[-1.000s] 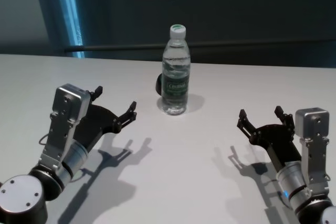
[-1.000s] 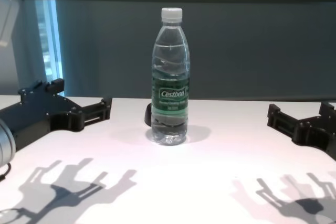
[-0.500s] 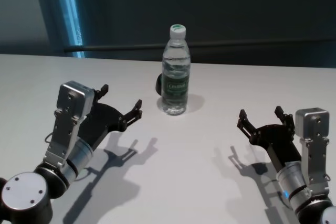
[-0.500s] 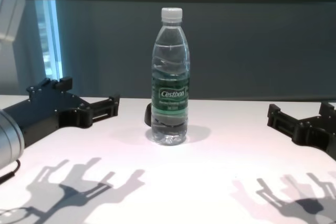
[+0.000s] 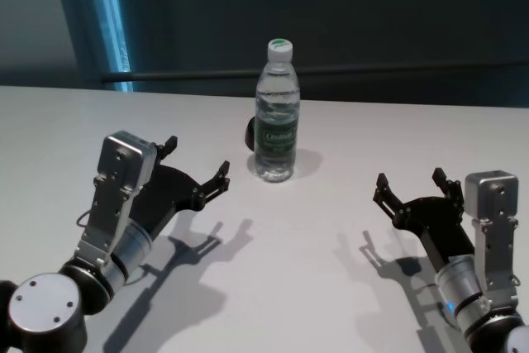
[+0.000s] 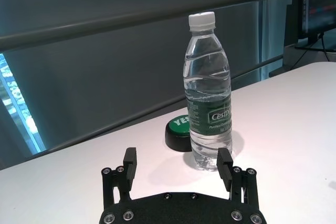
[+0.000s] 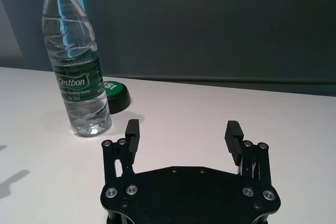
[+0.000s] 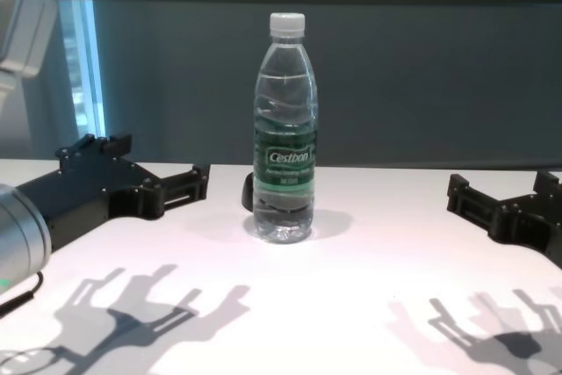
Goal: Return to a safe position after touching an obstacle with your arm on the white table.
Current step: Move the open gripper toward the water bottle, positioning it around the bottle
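Observation:
The obstacle, a tall clear water bottle (image 5: 276, 113) with a white cap and a dark green "Cestbon" label, stands upright on the white table (image 5: 314, 237). It also shows in the chest view (image 8: 284, 129). My left gripper (image 5: 198, 158) is open and empty, just left of the bottle and a little nearer to me, not touching it. The left wrist view shows the left gripper (image 6: 177, 156) with the bottle (image 6: 207, 93) just beyond it. My right gripper (image 5: 409, 179) is open and empty, low over the table well to the right of the bottle (image 7: 73, 61).
A small low black-and-green round object (image 5: 250, 131) sits right behind the bottle on its left side; it also shows in the left wrist view (image 6: 178, 129). A dark rail and wall run behind the table's far edge.
My left gripper has moved to the right, closer to the bottle. The bottle and my right arm have not moved.

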